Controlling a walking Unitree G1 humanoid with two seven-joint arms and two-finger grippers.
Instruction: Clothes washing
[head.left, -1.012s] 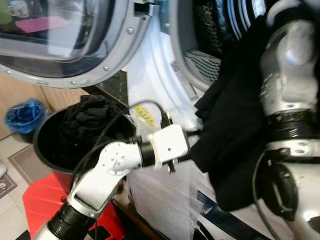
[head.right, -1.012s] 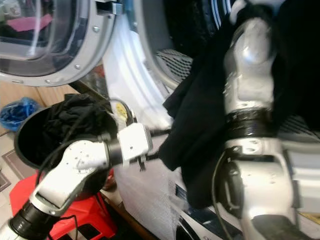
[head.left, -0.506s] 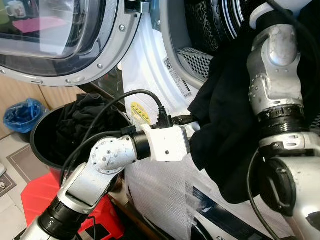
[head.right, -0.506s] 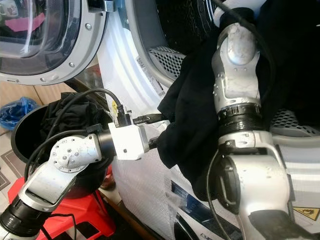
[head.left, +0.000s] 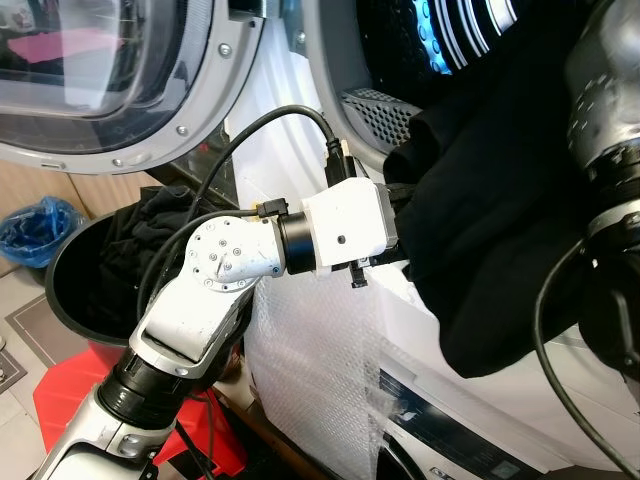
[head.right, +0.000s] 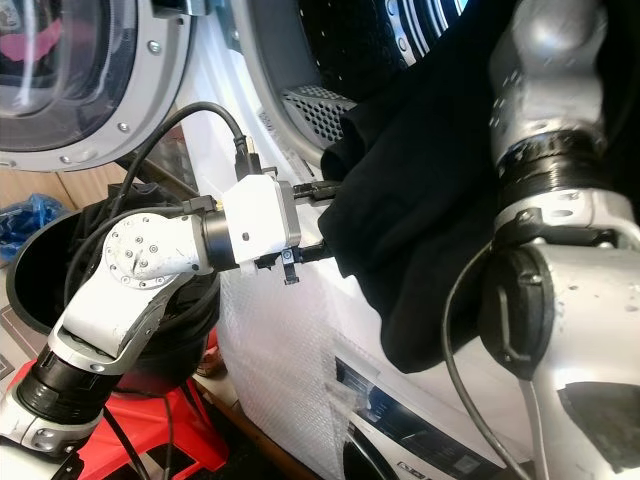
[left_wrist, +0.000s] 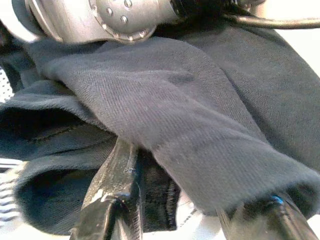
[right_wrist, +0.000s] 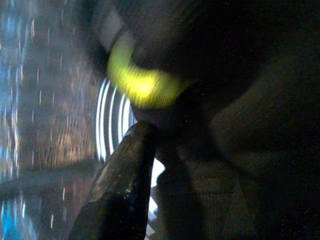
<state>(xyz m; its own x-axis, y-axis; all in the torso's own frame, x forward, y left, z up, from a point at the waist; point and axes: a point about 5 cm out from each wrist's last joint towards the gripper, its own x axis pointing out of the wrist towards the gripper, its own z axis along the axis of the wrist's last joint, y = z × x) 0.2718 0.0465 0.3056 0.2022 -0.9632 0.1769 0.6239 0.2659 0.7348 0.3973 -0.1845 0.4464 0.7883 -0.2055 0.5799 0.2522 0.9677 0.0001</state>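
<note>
A large black garment (head.left: 500, 220) hangs out of the washing machine's drum opening (head.left: 400, 40) and down over its white front. It hangs behind my right arm (head.left: 610, 150), which reaches up into the drum. My right gripper (right_wrist: 150, 150) is in the dark drum against dark cloth. My left gripper (head.right: 322, 220) is pushed into the garment's left edge at the drum lip. Its fingers (left_wrist: 117, 195) stand apart, open, and a fold of the cloth lies across them.
The round washer door (head.left: 120, 80) stands open at the upper left. Below it a black bucket (head.left: 70, 290) with dark clothes (head.left: 150, 225) sits on a red stool (head.left: 70, 400). A blue bag (head.left: 35, 230) lies on the floor. Bubble wrap (head.left: 310, 380) covers the machine's front.
My left gripper has risen and pushed further into the garment's edge near the drum lip. The right arm has shifted to the right, and the camera has moved closer.
</note>
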